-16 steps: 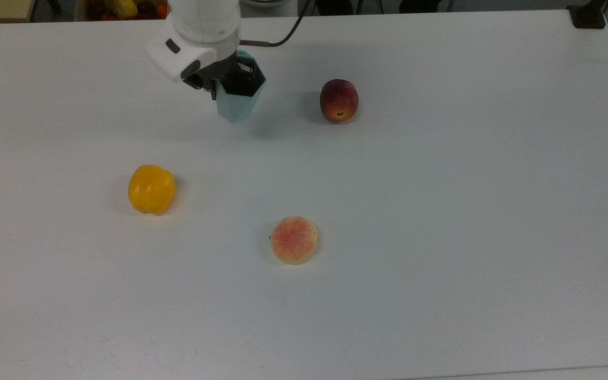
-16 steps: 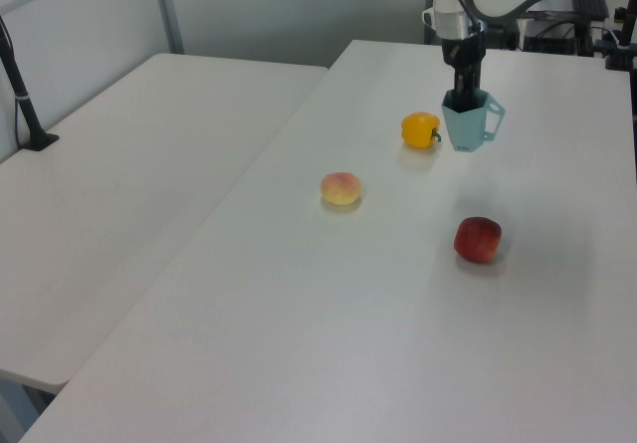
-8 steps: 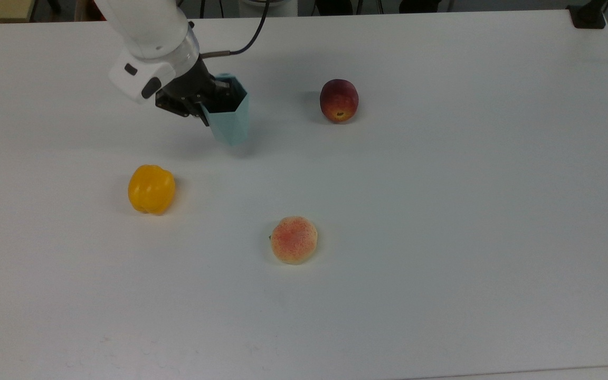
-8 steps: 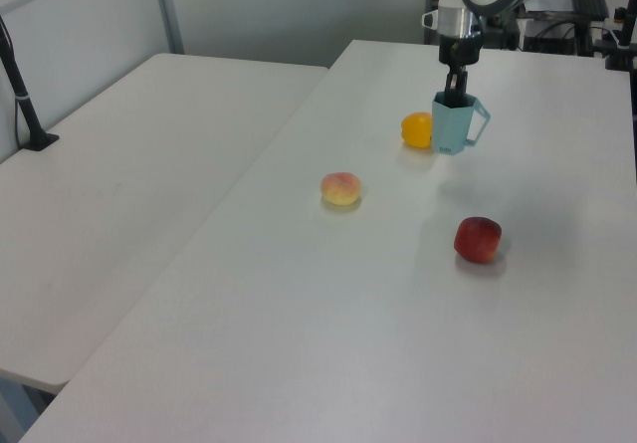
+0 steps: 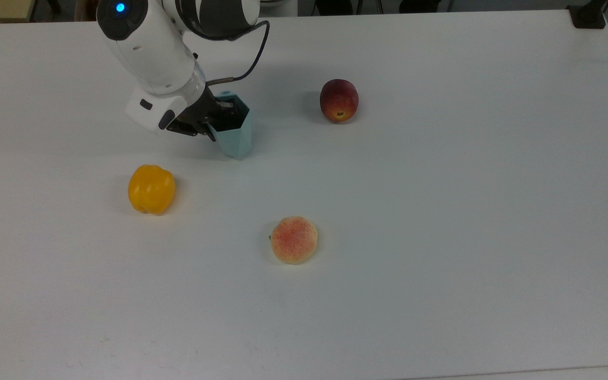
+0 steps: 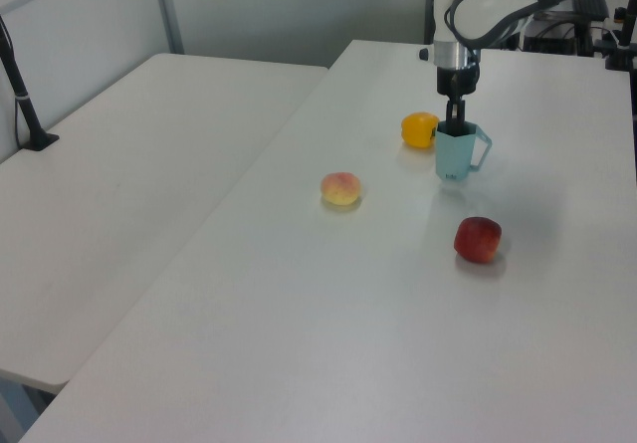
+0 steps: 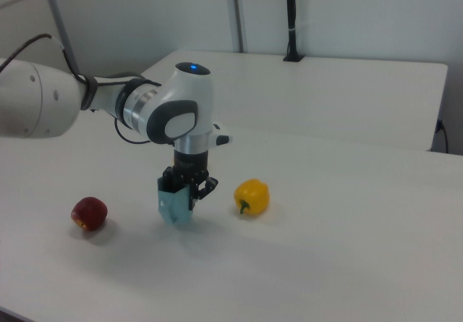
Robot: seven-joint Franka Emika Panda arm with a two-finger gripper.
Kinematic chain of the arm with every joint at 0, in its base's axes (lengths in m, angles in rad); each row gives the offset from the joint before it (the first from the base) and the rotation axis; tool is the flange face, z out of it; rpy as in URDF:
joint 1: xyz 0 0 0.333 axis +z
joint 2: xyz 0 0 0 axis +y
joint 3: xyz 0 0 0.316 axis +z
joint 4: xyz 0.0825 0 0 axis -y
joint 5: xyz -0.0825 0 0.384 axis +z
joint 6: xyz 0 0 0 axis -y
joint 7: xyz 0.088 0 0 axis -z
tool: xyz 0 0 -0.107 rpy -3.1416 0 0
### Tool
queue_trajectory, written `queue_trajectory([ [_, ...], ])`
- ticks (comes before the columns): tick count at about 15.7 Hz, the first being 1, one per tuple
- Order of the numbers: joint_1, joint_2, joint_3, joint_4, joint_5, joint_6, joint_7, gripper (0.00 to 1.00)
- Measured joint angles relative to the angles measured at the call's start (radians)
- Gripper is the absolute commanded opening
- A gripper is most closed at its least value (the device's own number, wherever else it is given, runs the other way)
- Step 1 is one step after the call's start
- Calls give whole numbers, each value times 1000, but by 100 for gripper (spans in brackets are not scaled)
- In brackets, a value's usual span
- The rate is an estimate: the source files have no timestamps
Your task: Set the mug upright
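Gripping the rim wall of the pale teal faceted mug [image 5: 236,138], the dark two-finger end effector [image 5: 218,120] is closed on it, one finger inside the dark opening, the other against the outer face. In the left view the end effector [image 6: 455,124] comes straight down into the mug's [image 6: 454,155] mouth; mug stands upright, mouth up, angular handle sticking out to the left view's right. Base at or just above the counter [image 5: 441,211]; contact cannot be told. Right view: end effector [image 7: 187,189] clamps the mug [image 7: 174,208] at its upper edge, body tapering to a narrower base.

Mug surface matte, flat facets meeting in crisp edges, rim hexagonal.

White glossy arm housing [image 5: 151,47] above the end effector, rounded, with a blue light; black cable looping off it.

Around it on the matte white counter:
- glossy yellow bell pepper [image 5: 151,189], lobed, near the mug toward the top view's lower left; just beside the mug in the left view [image 6: 419,129].
- dark red rounded apple with yellowish patch [image 5: 339,100], to the top view's right of the mug, apart.
- pale peach with speckled pink blush [image 5: 294,239], dull skin, well apart toward the top view's bottom.
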Motion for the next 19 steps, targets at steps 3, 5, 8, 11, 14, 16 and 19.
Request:
queue_trajectory([
  [3,3,14,1,-22,0,51,-9,63],
  [5,6,16,1,-24,0,56,-10,100],
  [8,8,13,1,-20,0,56,-10,100],
  [11,8,-9,1,-15,0,56,0,100],
  [14,9,-56,5,9,0,32,52,100],
  [16,11,-96,9,59,0,-54,101,100],
  [19,25,-168,24,159,0,-201,235,100],
])
